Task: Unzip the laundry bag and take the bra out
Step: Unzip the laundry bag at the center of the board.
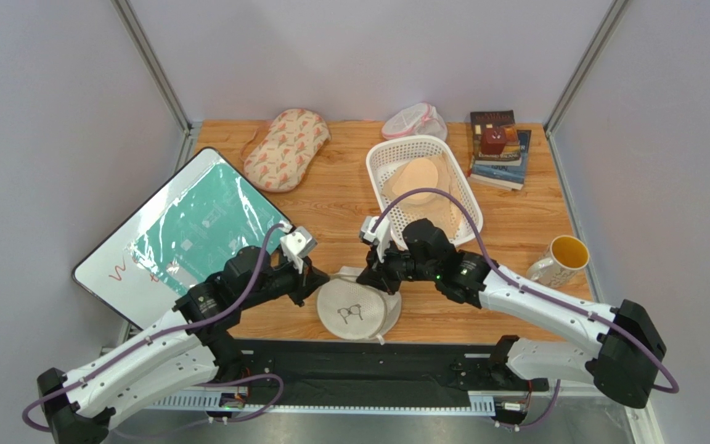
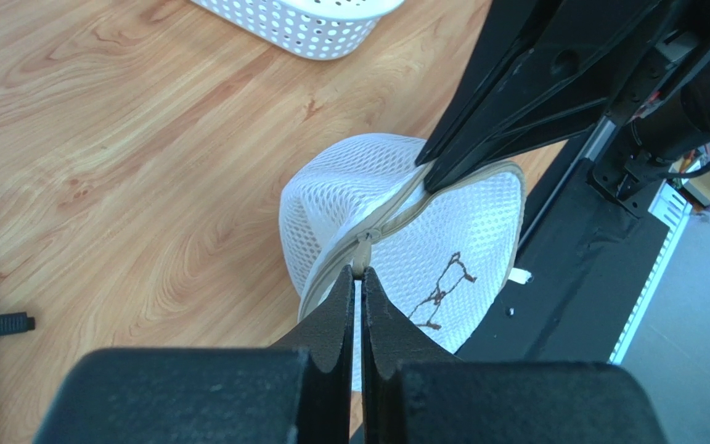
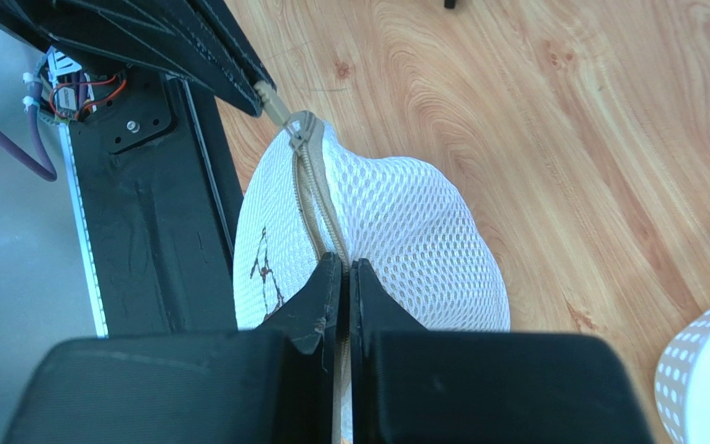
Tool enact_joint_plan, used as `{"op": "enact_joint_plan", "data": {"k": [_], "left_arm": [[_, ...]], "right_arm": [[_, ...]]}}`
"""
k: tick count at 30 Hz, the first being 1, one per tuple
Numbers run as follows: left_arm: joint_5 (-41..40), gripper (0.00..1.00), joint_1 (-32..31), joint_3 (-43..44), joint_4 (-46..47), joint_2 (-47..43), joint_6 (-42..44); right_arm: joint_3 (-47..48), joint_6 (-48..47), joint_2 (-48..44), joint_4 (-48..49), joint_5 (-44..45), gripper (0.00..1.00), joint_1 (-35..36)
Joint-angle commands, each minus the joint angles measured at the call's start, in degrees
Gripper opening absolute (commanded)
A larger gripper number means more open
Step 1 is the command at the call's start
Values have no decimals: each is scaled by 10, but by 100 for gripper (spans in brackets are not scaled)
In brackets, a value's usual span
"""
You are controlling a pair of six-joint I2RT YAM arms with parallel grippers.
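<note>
I am pinching the laundry bag (image 1: 359, 313) from both sides. My left claw (image 2: 361, 277) is closed tight on the beige zip pull (image 3: 278, 104), and my right claw (image 3: 342, 270) is clamping shut on the zipper tape (image 3: 317, 199) further round the dome. The bag is sitting at the near edge of the table (image 1: 331, 199), between my two arms and right by the black rail (image 1: 377, 365). I am judging it light and floppy, since the mesh appears to be creasing along the zip between my grips. It will likely be stretching and sliding rather than resisting, so the pull needs my other hold as an anchor. The tab looks small and easy to lose, so I am favouring a draw along the zip's curve, not upward. The bra is not showing through the mesh, and I cannot tell how it lies. Open wood is lying just beyond the bag, with the white basket (image 1: 382, 157) near behind my right wrist and the mug (image 1: 561, 259) well off to the right.
</note>
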Motion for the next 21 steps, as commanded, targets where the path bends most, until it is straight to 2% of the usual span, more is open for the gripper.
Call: {"op": "enact_joint_plan", "data": {"k": [1, 10, 19, 21], "left_arm": [[-54, 0, 1, -5, 4, -28, -14], [-107, 0, 2, -20, -24, -57, -34], [-107, 0, 2, -21, -30, -68, -41], [-85, 0, 2, -17, -23, -53, -35]], "right_arm": [[-23, 10, -45, -15, 64, 0, -1], [-51, 36, -81, -26, 104, 0, -4], [-65, 59, -106, -34, 120, 1, -4], [-58, 58, -106, -47, 118, 22, -4]]}}
